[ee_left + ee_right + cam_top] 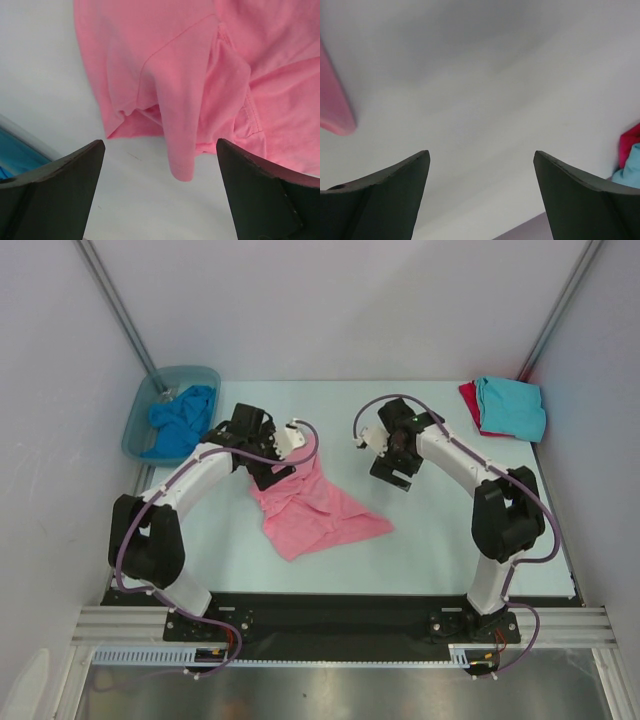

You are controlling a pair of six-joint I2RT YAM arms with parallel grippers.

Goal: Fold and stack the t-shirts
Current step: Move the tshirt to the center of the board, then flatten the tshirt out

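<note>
My left claw (pixel 160 145) is spread wide and grips nothing. It hangs over the far edge of the pink tee (pixel 315 510), with a sleeve lying between my fingers (pixel 65 175) in the wrist view. The pink tee lies rumpled and unfolded on the middle of the counter (pixel 430 540). My right claw (pixel 480 152) is also spread wide and empty, over bare counter just right of the pink tee and apart from it. In the far right corner the turquoise tee (pixel 512 405) lies on the red tee (pixel 468 397). The blue tee (pixel 180 422) sits bunched in the tub (pixel 137 420) at far left.
</note>
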